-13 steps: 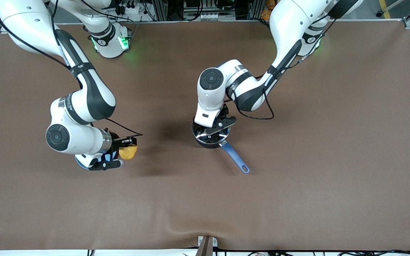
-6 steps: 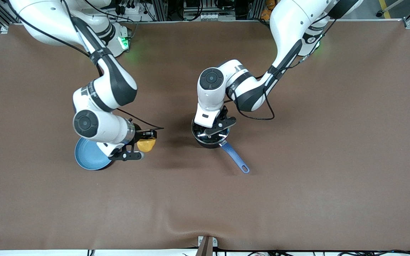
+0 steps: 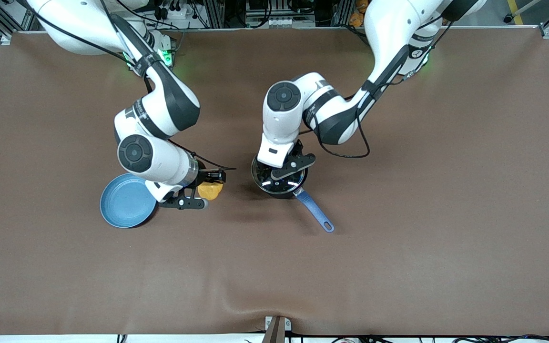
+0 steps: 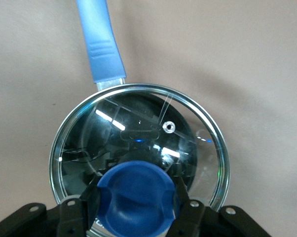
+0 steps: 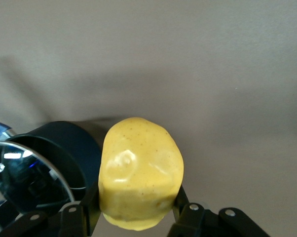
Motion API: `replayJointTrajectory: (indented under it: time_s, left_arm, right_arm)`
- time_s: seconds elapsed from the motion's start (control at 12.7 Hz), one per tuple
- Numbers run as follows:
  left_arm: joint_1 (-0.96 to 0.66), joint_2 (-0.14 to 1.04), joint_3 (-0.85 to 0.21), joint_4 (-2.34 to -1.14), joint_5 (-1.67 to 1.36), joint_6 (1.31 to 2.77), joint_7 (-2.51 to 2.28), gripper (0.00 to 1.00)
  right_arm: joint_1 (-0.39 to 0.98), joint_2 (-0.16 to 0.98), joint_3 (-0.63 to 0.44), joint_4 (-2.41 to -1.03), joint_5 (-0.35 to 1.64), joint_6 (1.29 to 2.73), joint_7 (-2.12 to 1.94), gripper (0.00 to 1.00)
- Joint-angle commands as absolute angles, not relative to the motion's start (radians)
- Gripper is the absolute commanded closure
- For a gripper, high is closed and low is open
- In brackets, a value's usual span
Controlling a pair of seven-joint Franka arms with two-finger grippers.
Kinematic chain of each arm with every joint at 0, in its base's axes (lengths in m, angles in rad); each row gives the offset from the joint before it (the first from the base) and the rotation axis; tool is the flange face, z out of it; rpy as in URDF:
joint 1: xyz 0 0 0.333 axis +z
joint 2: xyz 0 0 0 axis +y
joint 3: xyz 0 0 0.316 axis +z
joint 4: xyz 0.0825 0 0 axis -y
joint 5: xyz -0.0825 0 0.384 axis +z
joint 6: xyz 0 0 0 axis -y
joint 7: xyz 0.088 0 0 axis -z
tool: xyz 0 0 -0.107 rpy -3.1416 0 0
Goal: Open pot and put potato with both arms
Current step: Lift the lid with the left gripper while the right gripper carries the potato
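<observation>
The black pot (image 3: 280, 189) with a long blue handle (image 3: 315, 213) stands mid-table. My left gripper (image 3: 283, 172) is shut on the blue knob (image 4: 136, 200) of its glass lid (image 4: 138, 123) and holds the lid just above the pot, shifted a little off its rim. The pot's handle also shows in the left wrist view (image 4: 100, 44). My right gripper (image 3: 206, 190) is shut on the yellow potato (image 3: 210, 190) and holds it over the table between the plate and the pot. In the right wrist view the potato (image 5: 141, 168) sits between the fingers, with the pot (image 5: 64, 153) and the lid (image 5: 20, 177) beside it.
A round light-blue plate (image 3: 124, 205) lies on the table toward the right arm's end, partly under the right wrist. The brown table cover (image 3: 398, 262) stretches wide nearer the camera and toward the left arm's end.
My right arm has carried the potato from over the plate toward the pot, uncovering the plate. My left gripper has shifted the lid slightly off the pot.
</observation>
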State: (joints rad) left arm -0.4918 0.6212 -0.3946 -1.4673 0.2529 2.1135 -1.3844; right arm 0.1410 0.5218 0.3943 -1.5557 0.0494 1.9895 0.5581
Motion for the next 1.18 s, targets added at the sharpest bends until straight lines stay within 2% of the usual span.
replayJointTrajectory:
  time_s: [0.0,0.39,0.63,0.79,1.1]
  left_arm:
    - [-0.451,0.507,-0.402,-1.483,0.201,2.008,-1.342,1.00]
    - [-0.359,0.407,-0.403,-1.489,0.170,1.866,-1.212,1.00]
    - [-0.241,0.355,-0.410,-1.511,0.141,1.718,-1.038,1.00]
    - [-0.140,0.302,-0.410,-1.560,0.138,1.718,-0.843,1.00]
    - [0.061,0.288,-0.413,-1.618,0.138,1.764,-0.544,1.00]
  right_arm:
    - [0.201,0.515,0.388,-1.549,0.061,2.020,0.618,0.83]
    - [0.352,0.578,0.384,-1.546,0.038,2.189,0.728,0.86]
    - [0.406,0.643,0.383,-1.536,-0.099,2.290,0.732,0.92]
    - [0.423,0.679,0.383,-1.534,-0.147,2.307,0.726,1.00]
    - [0.457,0.736,0.383,-1.534,-0.150,2.364,0.707,1.00]
